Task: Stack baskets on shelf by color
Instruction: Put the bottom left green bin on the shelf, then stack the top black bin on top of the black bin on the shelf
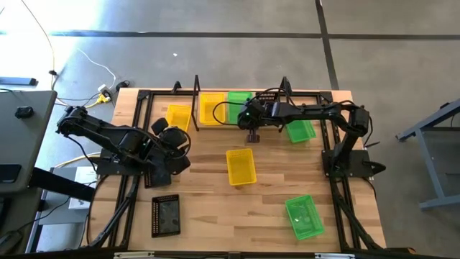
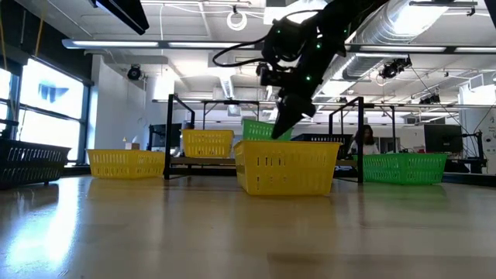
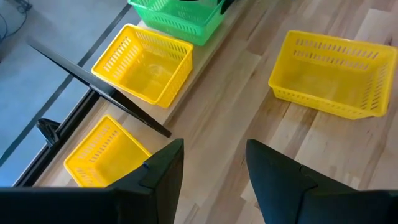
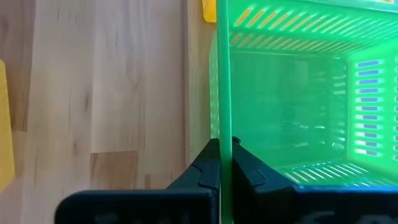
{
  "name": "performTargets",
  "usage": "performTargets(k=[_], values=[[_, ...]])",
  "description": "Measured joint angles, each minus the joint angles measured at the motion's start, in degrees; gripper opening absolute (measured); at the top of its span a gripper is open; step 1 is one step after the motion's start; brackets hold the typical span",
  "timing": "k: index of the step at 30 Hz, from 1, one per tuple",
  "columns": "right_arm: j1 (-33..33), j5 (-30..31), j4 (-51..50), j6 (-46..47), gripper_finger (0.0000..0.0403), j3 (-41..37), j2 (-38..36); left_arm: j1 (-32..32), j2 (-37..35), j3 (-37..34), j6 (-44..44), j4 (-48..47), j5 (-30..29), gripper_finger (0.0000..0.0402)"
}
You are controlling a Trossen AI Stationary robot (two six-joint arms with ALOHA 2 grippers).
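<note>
Pinching the wall of the green basket (image 4: 292,93) on the shelf (image 1: 215,124) beside a yellow basket (image 1: 210,108), your right gripper (image 4: 225,163) could drag or tip it when lifting, while your left gripper (image 3: 214,174) waits spread and empty.

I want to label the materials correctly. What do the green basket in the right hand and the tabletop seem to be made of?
Green basket: likely plastic, thin, semi-glossy and slightly translucent; the walls are moulded with even rows of slots. The right hand pinches its rim.
Tabletop: light wood, probably joined strips, with visible grain and seams; the smooth finish gives a soft reflection in the low view.
</note>
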Motion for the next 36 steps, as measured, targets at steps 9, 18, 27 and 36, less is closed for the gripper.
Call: performTargets(k=[9, 18, 27, 36], values=[[-0.8, 0.0, 0.2, 3.5, 0.0011, 0.0, 0.0, 0.0, 0.0, 0.0, 0.0, 0.0, 0.9, 0.0163], [-0.9, 0.4, 0.4, 3.1, 0.0059, 0.0, 0.0, 0.0, 0.0, 0.0, 0.0, 0.0, 0.9, 0.0163], [1.6, 1.5, -3.3, 4.7, 0.0062, 4.5, 0.0, 0.0, 0.0, 0.0, 0.1, 0.0, 1.3, 0.0163], [3.5, -0.7, -15.6, 12.2, 0.0062, 11.2, 0.0, -1.6, 0.0, -0.1, -2.8, -4.5, 13.8, 0.0163]])
